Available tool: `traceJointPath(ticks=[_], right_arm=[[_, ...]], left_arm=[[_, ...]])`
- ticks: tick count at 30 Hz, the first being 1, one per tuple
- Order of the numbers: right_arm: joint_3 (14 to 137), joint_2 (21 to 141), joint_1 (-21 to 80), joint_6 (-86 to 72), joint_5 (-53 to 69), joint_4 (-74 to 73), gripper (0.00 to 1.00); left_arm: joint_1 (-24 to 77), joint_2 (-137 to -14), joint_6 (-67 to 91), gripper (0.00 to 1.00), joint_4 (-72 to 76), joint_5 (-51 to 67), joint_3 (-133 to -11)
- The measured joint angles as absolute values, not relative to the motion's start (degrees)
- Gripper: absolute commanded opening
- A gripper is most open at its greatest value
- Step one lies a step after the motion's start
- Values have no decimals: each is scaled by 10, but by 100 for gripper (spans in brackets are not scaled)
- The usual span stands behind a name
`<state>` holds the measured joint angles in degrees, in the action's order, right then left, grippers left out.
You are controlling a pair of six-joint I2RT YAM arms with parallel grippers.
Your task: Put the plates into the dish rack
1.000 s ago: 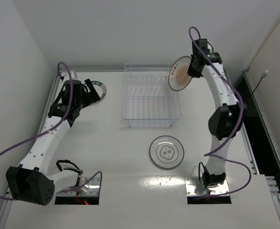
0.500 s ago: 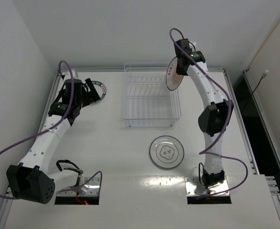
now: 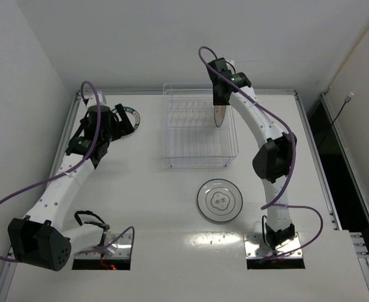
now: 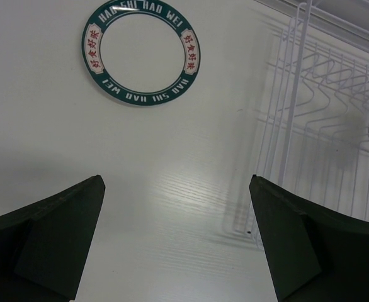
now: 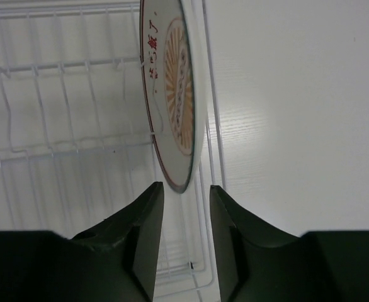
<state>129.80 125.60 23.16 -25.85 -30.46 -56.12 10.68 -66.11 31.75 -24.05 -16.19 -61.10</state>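
Two slightly parted right fingers straddle the rim of the sunburst plate.

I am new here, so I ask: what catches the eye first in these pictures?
A small round white plate with an orange sunburst pattern stands on edge between the right arm's fingers, at the right end of the white wire dish rack. A teal-rimmed white plate lies flat left of the rack.

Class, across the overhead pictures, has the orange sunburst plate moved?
Yes. The orange sunburst plate moved left, from outside the dish rack's right edge to over its right side.
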Motion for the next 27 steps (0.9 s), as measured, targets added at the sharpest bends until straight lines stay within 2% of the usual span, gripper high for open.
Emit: traceJointPath(ticks=[7,10,13,17,20,23,27], right_arm=[[1302,1242,207,-259,-267,-603,46],[1284,1188,175,-260,-247,-627,53],[1160,1051,128,-266,-196,-622,55],[886,792,36,-293,-77,-566,65],[708,651,-3,-327,11,-540,66],[539,569,-27,-363,111,-499,66],[359,536,-42,-402,206,-474,66]], left_arm=[[135,-645,311,100,-231,-164,-585],[138,-638,311,100,-230,-164,-576],[143,-625,311,100,-227,-163,-564],[146,-604,315,100,-226,-161,-549],[152,-579,320,100,-221,-157,-526],[163,-561,324,100,-229,-148,-507],[165,-554,334,100,-246,-143,-503]])
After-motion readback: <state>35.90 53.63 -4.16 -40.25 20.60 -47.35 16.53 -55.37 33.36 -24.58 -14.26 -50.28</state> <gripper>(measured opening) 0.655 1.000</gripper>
